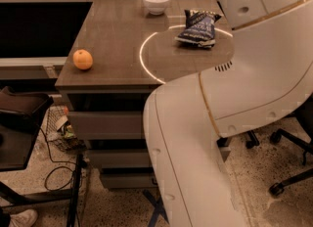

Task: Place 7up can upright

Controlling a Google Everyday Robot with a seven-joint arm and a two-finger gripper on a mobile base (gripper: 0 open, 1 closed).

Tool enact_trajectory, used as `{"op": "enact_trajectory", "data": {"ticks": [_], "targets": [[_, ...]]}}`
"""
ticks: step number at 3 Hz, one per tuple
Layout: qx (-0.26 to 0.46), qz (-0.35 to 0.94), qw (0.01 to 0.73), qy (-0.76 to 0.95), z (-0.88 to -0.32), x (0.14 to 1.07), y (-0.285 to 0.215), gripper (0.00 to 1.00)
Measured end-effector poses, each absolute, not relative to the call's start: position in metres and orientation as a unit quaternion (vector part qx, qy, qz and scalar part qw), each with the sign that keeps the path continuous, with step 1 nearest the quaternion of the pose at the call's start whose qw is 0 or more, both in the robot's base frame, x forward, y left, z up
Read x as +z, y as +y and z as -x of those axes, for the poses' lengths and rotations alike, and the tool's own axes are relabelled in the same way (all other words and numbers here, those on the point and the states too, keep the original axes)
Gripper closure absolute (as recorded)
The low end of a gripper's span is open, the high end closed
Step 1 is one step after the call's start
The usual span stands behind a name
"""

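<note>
Counted on the worktop (112, 35): one orange (82, 59) at nine o'clock, one white bowl (156, 1) at twelve, one dark blue chip bag (198, 27) at two. One white robot arm (254, 84) filling the view from three to six. One white shoe (19, 218) at seven. Out of view: the end effector.

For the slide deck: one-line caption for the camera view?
White robot arm fills the right beside a table with orange, bowl, chip bag; gripper and can out of view.

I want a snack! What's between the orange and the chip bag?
Camera view: only tabletop and a bright curved line separate orange and chip bag. Gripper is out of sight.
</note>
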State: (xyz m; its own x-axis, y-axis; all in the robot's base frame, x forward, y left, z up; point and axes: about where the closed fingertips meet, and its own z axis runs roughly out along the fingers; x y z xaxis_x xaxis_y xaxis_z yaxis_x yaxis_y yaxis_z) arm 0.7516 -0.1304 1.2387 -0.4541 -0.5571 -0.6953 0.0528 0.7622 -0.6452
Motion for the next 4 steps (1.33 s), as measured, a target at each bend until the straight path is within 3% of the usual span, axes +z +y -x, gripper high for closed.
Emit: {"op": "enact_trajectory", "data": {"ticks": [2, 4], "targets": [[-0.332, 0.175, 0.509, 0.775, -0.744, 1.258, -0.123, 1.0], [-0.301, 0.142, 0.507, 0.795, -0.729, 1.263, -0.121, 1.0]]}}
